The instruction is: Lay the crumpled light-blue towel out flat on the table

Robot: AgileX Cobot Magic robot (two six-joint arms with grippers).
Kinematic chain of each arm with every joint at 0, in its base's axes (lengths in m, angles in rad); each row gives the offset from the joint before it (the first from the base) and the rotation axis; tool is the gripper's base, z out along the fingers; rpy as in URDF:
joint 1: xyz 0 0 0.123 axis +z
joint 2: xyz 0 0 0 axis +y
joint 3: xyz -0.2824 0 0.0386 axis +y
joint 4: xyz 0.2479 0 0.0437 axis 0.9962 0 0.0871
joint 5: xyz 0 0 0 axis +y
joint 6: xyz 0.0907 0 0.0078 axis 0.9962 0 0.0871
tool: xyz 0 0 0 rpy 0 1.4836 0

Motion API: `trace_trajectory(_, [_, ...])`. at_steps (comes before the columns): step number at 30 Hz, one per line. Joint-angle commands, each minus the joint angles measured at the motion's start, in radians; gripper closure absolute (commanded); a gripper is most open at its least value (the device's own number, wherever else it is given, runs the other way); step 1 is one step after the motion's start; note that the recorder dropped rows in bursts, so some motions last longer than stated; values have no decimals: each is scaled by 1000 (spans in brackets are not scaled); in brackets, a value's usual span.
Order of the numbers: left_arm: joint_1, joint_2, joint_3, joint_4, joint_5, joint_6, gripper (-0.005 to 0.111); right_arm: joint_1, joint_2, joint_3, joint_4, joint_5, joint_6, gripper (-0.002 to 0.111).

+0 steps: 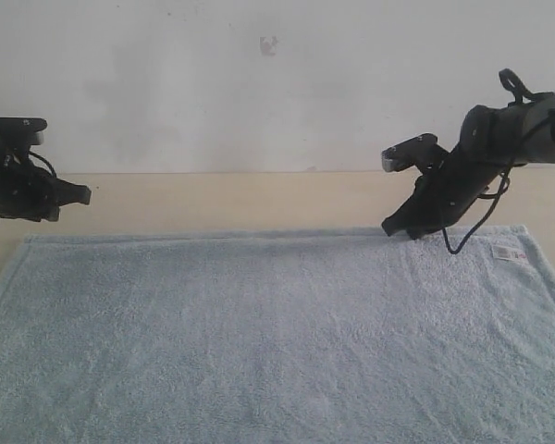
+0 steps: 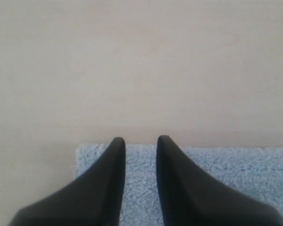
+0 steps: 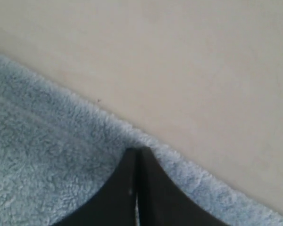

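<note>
The light-blue towel [image 1: 277, 333] lies spread out flat across the beige table [image 1: 240, 199], and its white barcode tag [image 1: 509, 251] shows near the far right corner. My left gripper [image 1: 79, 194] hovers by the towel's far left corner with a gap between its fingers. In the left wrist view that gripper [image 2: 137, 140] is open above the towel's corner [image 2: 236, 165], holding nothing. My right gripper [image 1: 395, 227] points down at the towel's far edge. In the right wrist view it [image 3: 138, 149] is shut, tips on the towel's hem [image 3: 47, 155], and no cloth shows between the fingers.
A plain white wall [image 1: 259, 83] rises behind the table's far edge. A black cable [image 1: 472, 236] loops down from the right arm over the towel. A bare strip of table [image 3: 203, 70] lies beyond the towel's far hem, and bare table [image 2: 141, 70] also shows past its left corner.
</note>
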Motion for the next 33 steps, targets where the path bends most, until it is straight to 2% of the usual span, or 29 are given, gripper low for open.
trace_trajectory(1, [-6,-13,-4,0,8,-7,83,1,24,-9,-2,-37,-8,108])
trace_trajectory(6, [-6,-39,-4,0,-5,-7,83,1,32,-44,47,-53,-6,108])
trace_trajectory(12, [-6,-167,3,0,7,-4,84,1,-70,-29,134,-68,-29,108])
trace_trajectory(15, [-6,-260,42,-6,7,-4,90,1,-163,36,144,-101,-31,108])
trace_trajectory(19, [-6,-427,159,-73,-24,-2,103,1,-342,255,256,-239,-105,108])
trace_trajectory(23, [-6,-630,325,-138,-93,-2,103,1,-532,497,475,-341,-275,108])
trace_trajectory(29, [-6,-1022,571,-195,-98,-2,103,1,-854,858,818,-369,-562,108])
trace_trajectory(33, [-6,-1310,690,-274,-84,-2,103,1,-1092,1017,919,-373,-650,108])
